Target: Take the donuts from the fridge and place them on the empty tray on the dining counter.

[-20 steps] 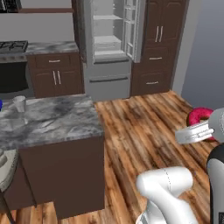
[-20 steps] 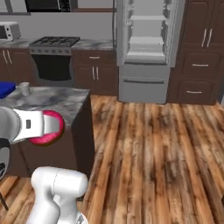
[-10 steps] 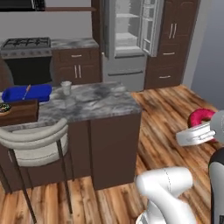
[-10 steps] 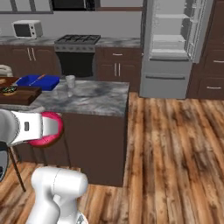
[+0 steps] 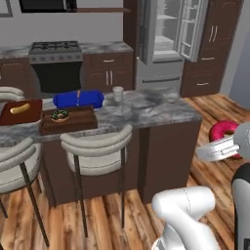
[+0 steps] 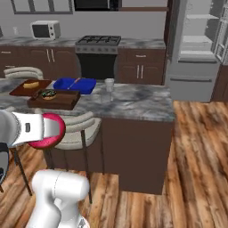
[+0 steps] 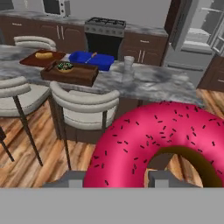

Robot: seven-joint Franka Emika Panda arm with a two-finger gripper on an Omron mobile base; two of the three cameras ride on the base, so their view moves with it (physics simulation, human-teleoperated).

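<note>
The red-frosted donut is being gripped by the gripper, well short of the dining counter. Grey stools are standing between. On the counter the tray is carrying the chocolate donut (apparently sprinkled), beside a blue dish, a glass and a board.

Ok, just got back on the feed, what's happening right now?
The claw is carrying the red-frosted donut, away from the open fridge and short of the dining counter. The chocolate donut already sits on the tray, between the blue dish and the stools.
</note>
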